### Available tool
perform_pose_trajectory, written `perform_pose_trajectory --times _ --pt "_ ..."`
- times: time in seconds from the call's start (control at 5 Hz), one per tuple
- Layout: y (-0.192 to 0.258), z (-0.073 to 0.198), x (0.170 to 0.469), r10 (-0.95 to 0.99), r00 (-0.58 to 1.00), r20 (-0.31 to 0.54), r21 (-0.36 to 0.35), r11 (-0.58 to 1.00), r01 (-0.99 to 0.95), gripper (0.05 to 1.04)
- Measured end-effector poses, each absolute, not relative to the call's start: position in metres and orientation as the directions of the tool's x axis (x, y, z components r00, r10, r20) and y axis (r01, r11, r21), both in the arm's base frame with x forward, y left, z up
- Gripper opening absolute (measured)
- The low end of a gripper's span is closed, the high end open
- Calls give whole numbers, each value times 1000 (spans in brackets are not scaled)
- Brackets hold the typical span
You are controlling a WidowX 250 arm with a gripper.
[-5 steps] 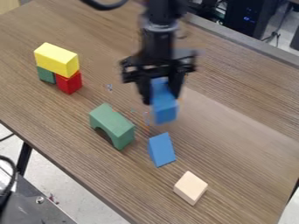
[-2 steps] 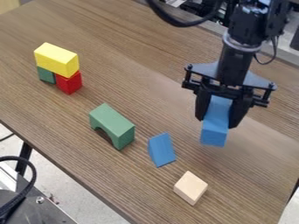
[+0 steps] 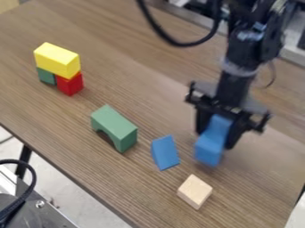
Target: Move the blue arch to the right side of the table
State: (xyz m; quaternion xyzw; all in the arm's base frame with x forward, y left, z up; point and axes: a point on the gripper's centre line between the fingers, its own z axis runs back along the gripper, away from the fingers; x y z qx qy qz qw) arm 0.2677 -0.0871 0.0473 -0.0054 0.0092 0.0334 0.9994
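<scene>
One black two-finger gripper (image 3: 216, 139) hangs over the right half of the wood-grain table (image 3: 89, 164), its fingers parted by the width of a block and closed against the sides of a long blue arch block (image 3: 209, 149). That block sits between them at a slant, its lower end sticking out past the fingertips towards the bottom of the view; its cut-out is hard to make out, and whether it touches the tabletop I cannot tell. Just left of it in the view lies a blue wedge-shaped block (image 3: 165, 152), and below the two sits a pale wooden cube-like block (image 3: 195, 191). Further left, a green arch block (image 3: 113, 128) stands on its two feet, its opening facing the lower left. Well apart from these, at the upper left, a yellow rectangular block (image 3: 57, 60) rests across a small green block (image 3: 46, 76) and a red cube-like block (image 3: 70, 83), which stand side by side. A thick black cable (image 3: 179, 43) loops down beside the arm near the top edge.
</scene>
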Motion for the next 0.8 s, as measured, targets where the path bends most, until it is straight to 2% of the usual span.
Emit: perform_pose_trajectory --times 0.2,0.4,0.8 --pt "-82 43 258 31 998 46 -30 999 -30 580" --pt "-88 35 257 -52 998 45 -85 995 56 580" --pt "-87 32 265 -41 999 33 -75 996 43 580"
